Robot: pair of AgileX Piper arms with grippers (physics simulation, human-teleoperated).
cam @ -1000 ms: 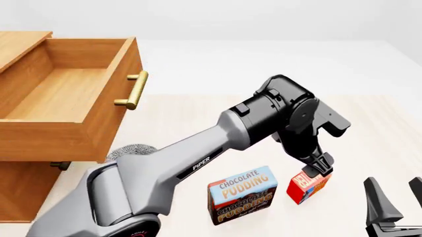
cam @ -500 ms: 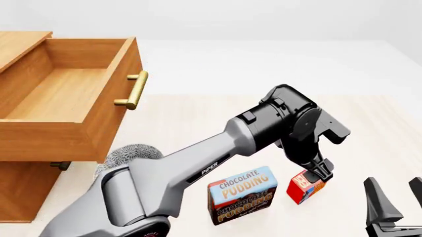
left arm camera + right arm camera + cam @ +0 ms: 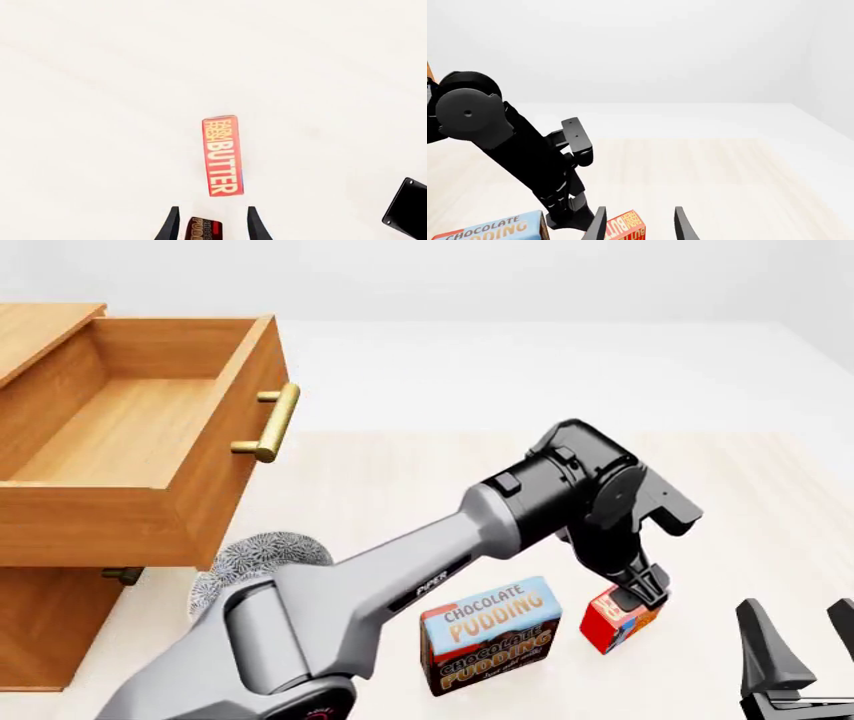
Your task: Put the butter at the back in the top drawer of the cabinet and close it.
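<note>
In the front view my left arm (image 3: pixel 400 580) reaches from the lower left of the frame across to the lower right, its black wrist bent down so the left gripper (image 3: pixel 643 586) sits right over the butter (image 3: pixel 619 619). The butter stands on the table (image 3: pixel 400 480) at the lower right, just beside the pudding box (image 3: pixel 489 634), which is to its left with a small gap between them.

From my left wrist camera I look straight down on the butter (image 3: pixel 223 156): its red top face with "BUTTER" lettering lies in the centre of the frame, beyond the two fingertips (image 3: pixel 168 227) at the bottom edge. The fingers are spread apart with nothing between them, and a sliver of the pudding box (image 3: pixel 205 229) shows in the gap. I cannot tell whether the tips touch the butter.

The right gripper (image 3: pixel 801 660) waits in the bottom right corner of the front view, fingers parted and empty. Its wrist camera shows the left gripper (image 3: pixel 564 205) at lower left and the butter (image 3: pixel 625 227) at the bottom edge.

The top drawer (image 3: pixel 140 455) of the cabinet (image 3: pixel 40 625) is pulled out at the upper left, its brass handle (image 3: pixel 271 423) facing right.
</note>
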